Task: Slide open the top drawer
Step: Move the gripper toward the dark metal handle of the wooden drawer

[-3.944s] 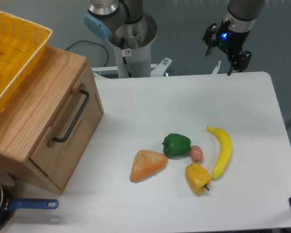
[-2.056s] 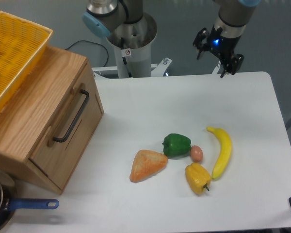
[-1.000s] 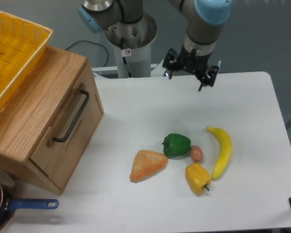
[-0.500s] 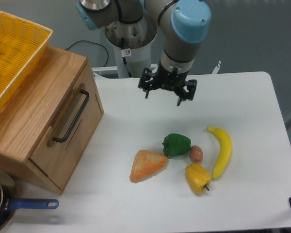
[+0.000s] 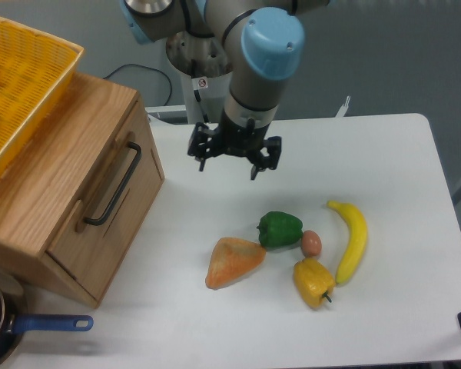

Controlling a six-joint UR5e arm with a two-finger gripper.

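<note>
Top drawer sits fully closed in the oak cabinet at the left side of your bench, its front panel flush with the cabinet face and tilted toward the camera. You can see its long black bar handle running diagonally along the panel, with nothing touching it.

Your gripper hangs above the bench surface to the right of the cabinet, well apart from the handle and pointing downward. Its jaws are spread, with open space between the two dark fingers and nothing held. The arm's blue-capped joint is directly above it.

On top of the cabinet you have a yellow mesh basket, partly cut off by the left edge of the view. Nearer the middle of the bench lies a cluster of food items: a green pepper, a small brown egg just beside it, a yellow pepper, a banana curving along the right of the group, and an orange wedge of bread to the left. At the lower left corner you can see a dark pan with a blue handle, partly out of view.
</note>
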